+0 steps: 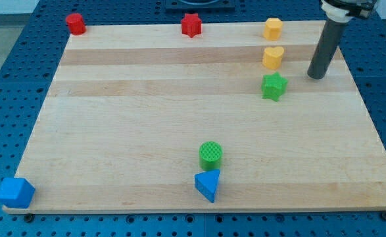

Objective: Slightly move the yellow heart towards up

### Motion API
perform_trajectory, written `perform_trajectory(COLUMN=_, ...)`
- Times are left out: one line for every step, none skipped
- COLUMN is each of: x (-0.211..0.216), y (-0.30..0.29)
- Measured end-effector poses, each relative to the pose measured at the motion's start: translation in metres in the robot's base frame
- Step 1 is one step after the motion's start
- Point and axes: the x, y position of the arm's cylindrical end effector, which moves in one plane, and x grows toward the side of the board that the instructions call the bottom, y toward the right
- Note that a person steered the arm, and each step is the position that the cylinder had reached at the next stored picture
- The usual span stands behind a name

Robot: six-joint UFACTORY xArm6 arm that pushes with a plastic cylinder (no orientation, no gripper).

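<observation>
The yellow heart (273,57) lies on the wooden board (146,112) near the view's top right. A yellow hexagon block (273,28) sits just above it at the board's top edge. A green star (274,86) sits just below the heart. My tip (317,75) rests on the board to the right of the heart, a little lower than it, apart from all blocks.
A red star (191,25) and a red cylinder-like block (75,24) sit on the top edge. A green cylinder (210,155) and a blue triangle (208,185) sit at bottom centre. A blue block (15,192) sits at the bottom left corner.
</observation>
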Motion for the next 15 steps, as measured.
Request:
perform_trajectory(x=0.0, y=-0.002)
perform_trajectory(x=0.0, y=-0.012)
perform_trajectory(x=0.0, y=-0.022)
perform_trajectory(x=0.0, y=-0.035)
perform_trajectory(x=0.0, y=-0.041)
perform_trajectory(x=0.0, y=-0.049)
perform_trajectory(x=0.0, y=-0.058)
perform_trajectory(x=-0.002, y=-0.063)
perform_trajectory(x=-0.008, y=-0.067)
perform_trajectory(x=-0.01, y=-0.068)
perform_trajectory(x=-0.012, y=-0.068)
perform_trajectory(x=-0.015, y=-0.068)
perform_trajectory(x=-0.019, y=-0.068)
perform_trajectory(x=-0.024, y=-0.068)
perform_trajectory(x=-0.029, y=-0.068)
